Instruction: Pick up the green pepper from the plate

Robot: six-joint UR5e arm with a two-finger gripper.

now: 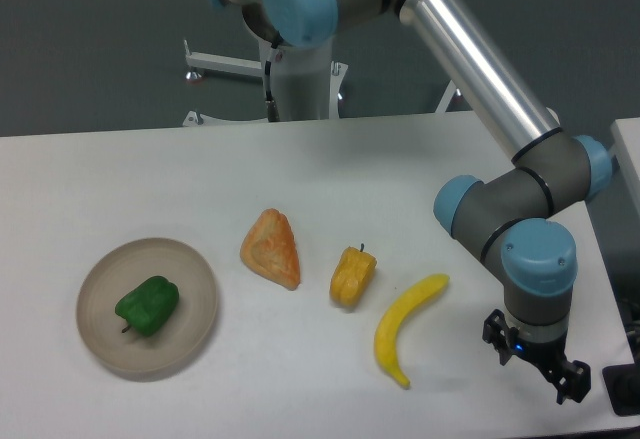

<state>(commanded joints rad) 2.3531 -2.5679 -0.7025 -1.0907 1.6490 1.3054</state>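
The green pepper (147, 305) is small, glossy and dark green. It lies in the middle of the round beige plate (195, 277) at the left front of the white table. My gripper (538, 365) hangs low over the table at the far right front, far from the plate. Its two black fingers (570, 379) stand apart with nothing between them.
A yellow-orange pepper (352, 276) stands mid-table, with an orange wedge-shaped piece (272, 248) to its left and a yellow banana (405, 326) to its right, close to the gripper. The arm (480, 69) slants across the right side. The table's front edge runs just below the gripper.
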